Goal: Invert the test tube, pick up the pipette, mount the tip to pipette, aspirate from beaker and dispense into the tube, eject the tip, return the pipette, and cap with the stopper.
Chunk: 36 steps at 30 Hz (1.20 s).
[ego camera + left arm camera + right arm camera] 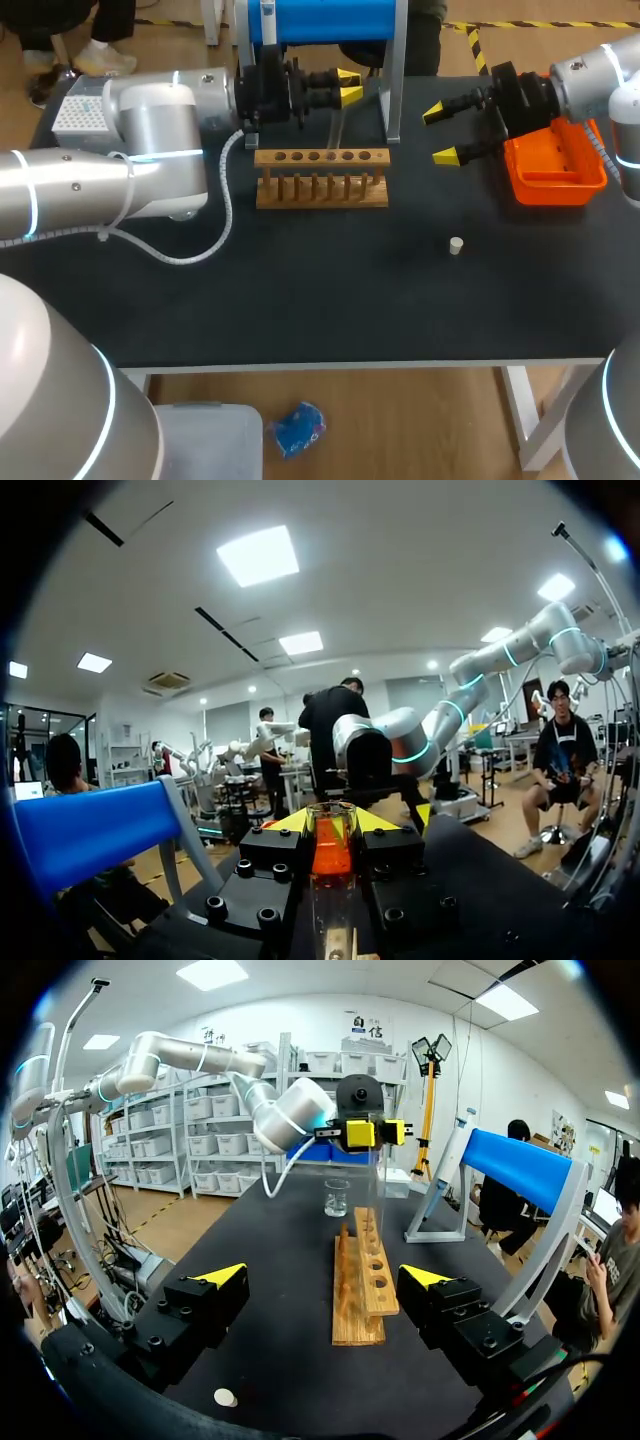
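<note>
The left gripper (349, 86) is closed on the tube (332, 832), one yellow tip on each side, holding it just above the rack (322, 176). The right gripper (441, 134) stands wide open, holding nothing (beside the orange bin (556, 170)). The stopper (456, 245) lies on the table (300, 300).

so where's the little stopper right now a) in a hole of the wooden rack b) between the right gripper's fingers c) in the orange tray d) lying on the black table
d: the stopper lies alone on the table, apart from the wooden rack and the orange tray.
</note>
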Available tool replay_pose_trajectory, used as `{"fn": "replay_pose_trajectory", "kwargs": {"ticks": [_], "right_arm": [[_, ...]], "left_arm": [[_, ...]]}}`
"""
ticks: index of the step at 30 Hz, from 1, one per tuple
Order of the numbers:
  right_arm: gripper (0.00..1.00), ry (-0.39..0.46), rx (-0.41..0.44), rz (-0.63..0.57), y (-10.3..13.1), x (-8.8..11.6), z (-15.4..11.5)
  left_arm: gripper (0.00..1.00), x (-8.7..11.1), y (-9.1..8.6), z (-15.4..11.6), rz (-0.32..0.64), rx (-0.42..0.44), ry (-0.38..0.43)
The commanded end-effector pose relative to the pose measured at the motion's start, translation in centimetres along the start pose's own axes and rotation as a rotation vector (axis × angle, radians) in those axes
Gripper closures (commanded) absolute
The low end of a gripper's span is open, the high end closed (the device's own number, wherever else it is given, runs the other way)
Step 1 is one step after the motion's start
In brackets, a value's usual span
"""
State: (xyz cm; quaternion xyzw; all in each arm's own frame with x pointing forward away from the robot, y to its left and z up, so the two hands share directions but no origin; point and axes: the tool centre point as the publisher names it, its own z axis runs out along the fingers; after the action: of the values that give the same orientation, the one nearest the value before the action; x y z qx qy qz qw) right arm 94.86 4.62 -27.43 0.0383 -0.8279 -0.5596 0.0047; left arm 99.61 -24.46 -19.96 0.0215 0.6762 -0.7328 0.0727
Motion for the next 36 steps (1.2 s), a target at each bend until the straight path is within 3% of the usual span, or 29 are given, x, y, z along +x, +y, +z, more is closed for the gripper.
{"fn": "replay_pose_trajectory", "kwargs": {"ticks": [1,36], "right_arm": [[0.00,0.001,0.000,-0.001,0.0,0.0,-0.1],[0.00,0.001,0.000,-0.001,0.0,0.0,-0.1]], "left_arm": [[1.00,0.2,0.2,-0.1,0.010,0.012,-0.010],[1.00,0.3,2.2,-0.5,0.010,0.021,-0.042]]}}
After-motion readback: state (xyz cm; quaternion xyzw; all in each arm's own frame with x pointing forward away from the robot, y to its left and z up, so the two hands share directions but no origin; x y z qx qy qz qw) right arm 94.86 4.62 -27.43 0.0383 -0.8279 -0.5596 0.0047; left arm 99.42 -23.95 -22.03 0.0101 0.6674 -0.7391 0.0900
